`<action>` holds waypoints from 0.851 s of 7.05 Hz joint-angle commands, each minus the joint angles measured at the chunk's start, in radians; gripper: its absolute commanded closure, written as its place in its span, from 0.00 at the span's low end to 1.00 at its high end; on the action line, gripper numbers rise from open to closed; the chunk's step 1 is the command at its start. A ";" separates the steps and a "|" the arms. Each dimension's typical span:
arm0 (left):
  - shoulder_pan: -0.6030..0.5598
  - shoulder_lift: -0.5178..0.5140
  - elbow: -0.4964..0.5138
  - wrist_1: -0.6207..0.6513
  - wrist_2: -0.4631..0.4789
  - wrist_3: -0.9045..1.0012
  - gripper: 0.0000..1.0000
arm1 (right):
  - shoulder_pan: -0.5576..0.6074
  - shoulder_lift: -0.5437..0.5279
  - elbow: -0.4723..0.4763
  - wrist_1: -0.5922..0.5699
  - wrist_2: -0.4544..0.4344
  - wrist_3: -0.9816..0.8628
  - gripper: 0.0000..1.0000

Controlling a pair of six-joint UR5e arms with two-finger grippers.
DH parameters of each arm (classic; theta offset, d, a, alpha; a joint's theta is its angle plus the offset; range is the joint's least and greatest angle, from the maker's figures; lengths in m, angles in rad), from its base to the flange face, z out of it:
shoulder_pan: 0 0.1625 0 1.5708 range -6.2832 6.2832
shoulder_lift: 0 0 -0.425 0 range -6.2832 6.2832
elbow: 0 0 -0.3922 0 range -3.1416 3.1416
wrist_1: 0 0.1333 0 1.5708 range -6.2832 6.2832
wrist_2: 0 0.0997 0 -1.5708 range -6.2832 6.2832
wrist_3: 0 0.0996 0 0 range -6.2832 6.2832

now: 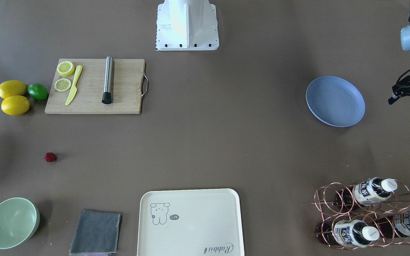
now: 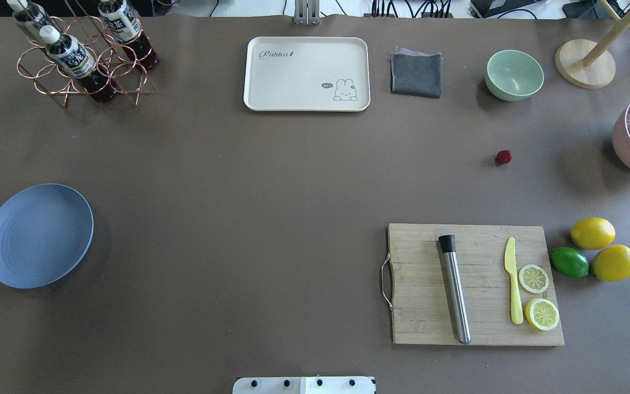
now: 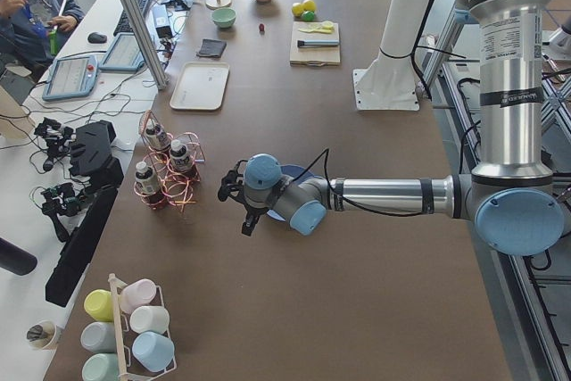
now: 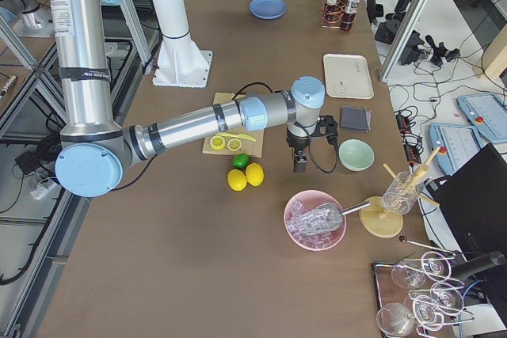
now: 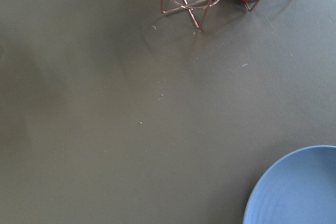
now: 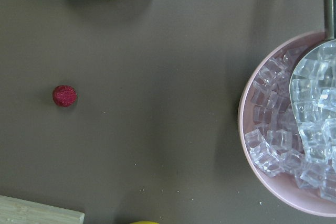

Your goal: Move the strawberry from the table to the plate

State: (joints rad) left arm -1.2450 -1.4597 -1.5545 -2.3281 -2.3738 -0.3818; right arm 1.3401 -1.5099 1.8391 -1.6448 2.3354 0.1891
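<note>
The strawberry [image 2: 503, 157] is a small dark-red berry lying alone on the bare table [image 2: 271, 180], between the green bowl and the cutting board; the right wrist view shows it at the left [image 6: 64, 96]. Far across the table sits the blue plate [image 2: 38, 235], with nothing on it [image 1: 335, 101]. My left gripper [image 1: 404, 105] hovers beside the plate, apart from it, open and holding nothing. My right gripper [image 4: 301, 165] hangs above the table near the strawberry and the lemons; it is open.
A wooden cutting board [image 2: 476, 284] carries a steel rod, a yellow knife and lemon slices. Lemons and a lime [image 2: 569, 262] lie beside it. A green bowl [image 2: 513, 74], grey cloth [image 2: 416, 74], cream tray [image 2: 307, 74], bottle rack [image 2: 82, 54] and pink ice bowl [image 6: 294, 129] ring the table.
</note>
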 commanded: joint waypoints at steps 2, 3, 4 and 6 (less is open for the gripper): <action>0.171 0.013 0.148 -0.339 0.002 -0.287 0.02 | -0.013 -0.001 0.017 0.000 -0.008 -0.007 0.00; 0.174 0.015 0.155 -0.344 0.001 -0.289 0.03 | -0.015 -0.001 0.020 0.000 -0.010 -0.010 0.00; 0.176 0.015 0.165 -0.344 0.001 -0.285 0.13 | -0.015 -0.001 0.020 0.000 -0.011 -0.010 0.00; 0.193 0.007 0.169 -0.344 0.001 -0.284 0.48 | -0.018 -0.001 0.020 0.000 -0.024 -0.008 0.00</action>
State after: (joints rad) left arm -1.0615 -1.4475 -1.3892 -2.6710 -2.3730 -0.6657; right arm 1.3234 -1.5110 1.8595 -1.6444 2.3174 0.1799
